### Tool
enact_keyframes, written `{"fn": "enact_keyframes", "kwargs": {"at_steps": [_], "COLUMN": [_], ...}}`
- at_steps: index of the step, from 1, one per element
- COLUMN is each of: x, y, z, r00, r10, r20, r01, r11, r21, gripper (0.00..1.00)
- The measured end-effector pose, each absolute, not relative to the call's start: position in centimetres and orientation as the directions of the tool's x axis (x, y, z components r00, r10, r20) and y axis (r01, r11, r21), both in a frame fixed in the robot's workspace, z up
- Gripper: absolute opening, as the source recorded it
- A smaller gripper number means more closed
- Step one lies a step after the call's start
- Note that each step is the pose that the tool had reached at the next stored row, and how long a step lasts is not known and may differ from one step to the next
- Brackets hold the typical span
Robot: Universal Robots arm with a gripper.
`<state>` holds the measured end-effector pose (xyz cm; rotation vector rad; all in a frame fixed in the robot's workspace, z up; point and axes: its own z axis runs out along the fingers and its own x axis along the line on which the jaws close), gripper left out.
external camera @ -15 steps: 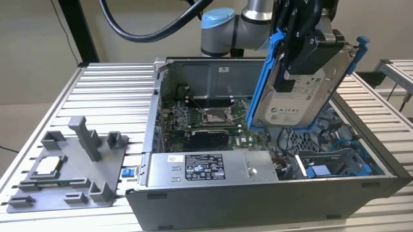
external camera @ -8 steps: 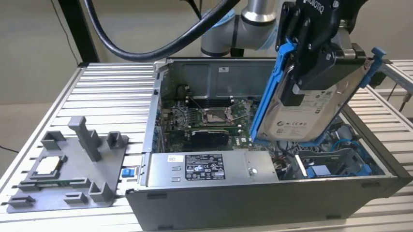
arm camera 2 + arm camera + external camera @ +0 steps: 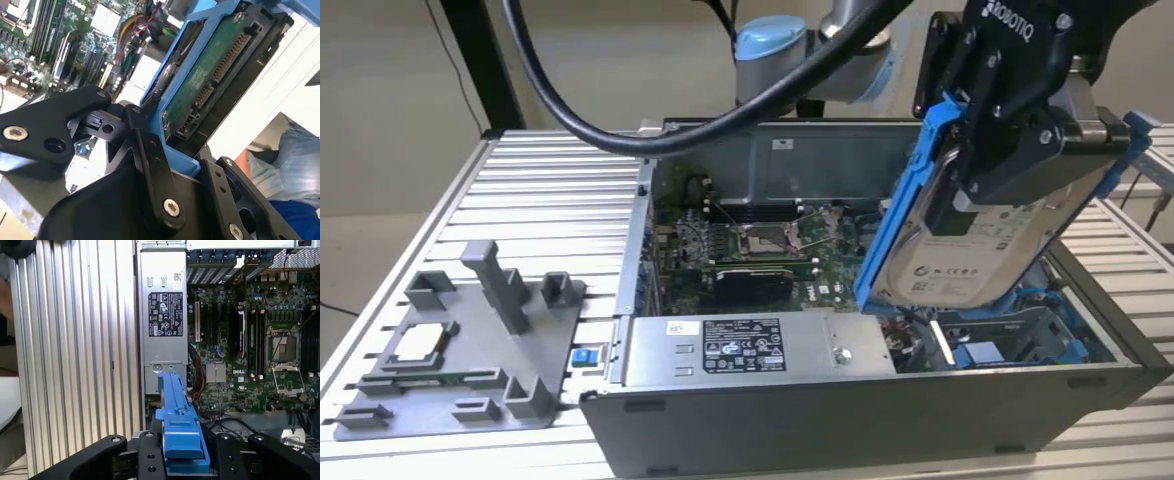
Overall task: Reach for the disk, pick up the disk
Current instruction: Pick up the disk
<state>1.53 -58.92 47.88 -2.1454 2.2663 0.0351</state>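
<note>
Disk [image 3: 987,250] upper part hidden behind tool [image 3: 1014,150]; label print unreadable.

The disk [image 3: 983,235] was a flat silver drive with a white printed label, edged by bright blue plastic rails, and it hung tilted on edge in the air, clear of the worktop. In the second wrist view its green circuit-board underside [image 3: 207,82] showed, framed by the blue rail.
</note>
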Motion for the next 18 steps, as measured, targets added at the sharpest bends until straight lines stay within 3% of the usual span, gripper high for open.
{"fn": "enact_keyframes", "kwargs": {"at_steps": [18], "x": [9.6], "y": [-58.9], "z": [47.8], "r00": [-0.051], "r10": [-0.998], "r20": [-0.032], "r01": [-0.999], "r11": [0.051], "r21": [0.003], "gripper": [0.00]}}
